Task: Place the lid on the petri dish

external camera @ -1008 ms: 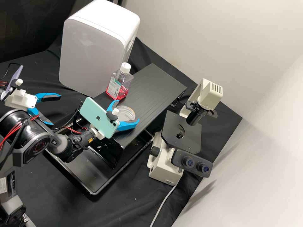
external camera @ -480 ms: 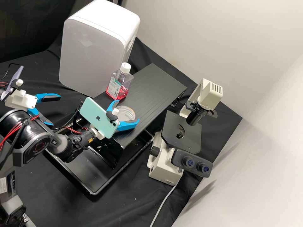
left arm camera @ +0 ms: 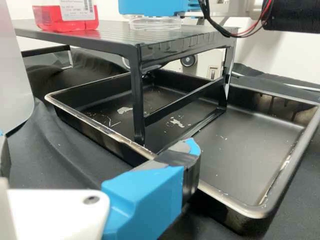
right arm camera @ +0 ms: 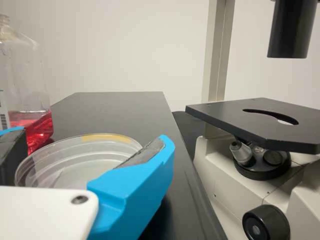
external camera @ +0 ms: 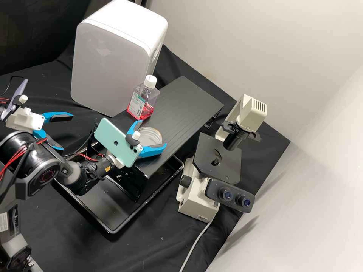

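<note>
Clear petri dish [external camera: 149, 136] lying flat on the near end of the black ribbed rack [external camera: 185, 105], right between the two blue fingers [right arm camera: 135, 185] of the right pincer [external camera: 154, 133]. Pincer released and spread wide, one finger to either side of the dish, both just beside its rim. Impossible to tell whether either pad touches it. Held low over the rack top, level with the dish, pointed along the rack's length. In the right wrist view, two clear rims, one nested inside the other, with a pale yellow tint at the far edge. Farther along the same rack, upright, a flask [external camera: 141, 100] of red liquid with a white cap, near the pincer but apart from it. Teal phone [external camera: 115, 141] clamped on the right arm just behind the pincer.

Left pincer [external camera: 67, 131] well apart from the dish, over the table [external camera: 159, 241] beside the black tray [external camera: 102, 204], likewise released, fingers splayed, holding nothing. Rack's near legs planted inside that tray. White rounded box [external camera: 117, 56] standing beyond the rack, close behind the flask. Microscope [external camera: 219, 166] on the table at the rack's other side.
</note>
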You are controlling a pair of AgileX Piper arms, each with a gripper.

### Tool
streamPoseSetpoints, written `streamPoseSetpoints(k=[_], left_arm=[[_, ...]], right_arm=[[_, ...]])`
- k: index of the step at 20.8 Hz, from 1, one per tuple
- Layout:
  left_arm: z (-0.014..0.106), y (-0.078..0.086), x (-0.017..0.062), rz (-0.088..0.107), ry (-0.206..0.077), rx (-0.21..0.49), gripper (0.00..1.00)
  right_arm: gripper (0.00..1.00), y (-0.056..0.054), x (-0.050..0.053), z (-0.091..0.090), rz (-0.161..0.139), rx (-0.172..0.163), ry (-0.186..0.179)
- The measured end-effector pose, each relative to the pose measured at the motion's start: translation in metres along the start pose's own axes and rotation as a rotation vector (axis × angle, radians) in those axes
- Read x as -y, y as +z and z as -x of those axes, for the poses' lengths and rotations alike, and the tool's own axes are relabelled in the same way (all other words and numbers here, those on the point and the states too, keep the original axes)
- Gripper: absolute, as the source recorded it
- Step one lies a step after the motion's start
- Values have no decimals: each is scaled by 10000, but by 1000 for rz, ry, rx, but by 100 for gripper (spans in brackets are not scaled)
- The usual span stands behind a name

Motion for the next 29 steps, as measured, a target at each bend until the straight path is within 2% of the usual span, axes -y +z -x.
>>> streamPoseSetpoints(k=[4, 5, 11, 13, 27, 29], left_arm=[[-1, 0, -1, 0, 1, 0, 100], [-5, -1, -5, -1, 2, 0, 100], [-9, -1, -10, -1, 4, 1, 100], [-9, -1, -10, -1, 4, 1, 100], [-17, 6, -14, 0, 7, 0, 100], [-19, 8, -14, -4, 8, -2, 100]], right_arm=[[0, 3, 3, 4, 0, 1, -1], [100, 8, 6, 10, 0, 3, -3], [100, 9, 8, 11, 0, 4, -4], [100, 17, 24, 11, 0, 16, -18], [100, -11, 59, 13, 10, 5, -35], [100, -16, 65, 13, 19, 5, -35]])
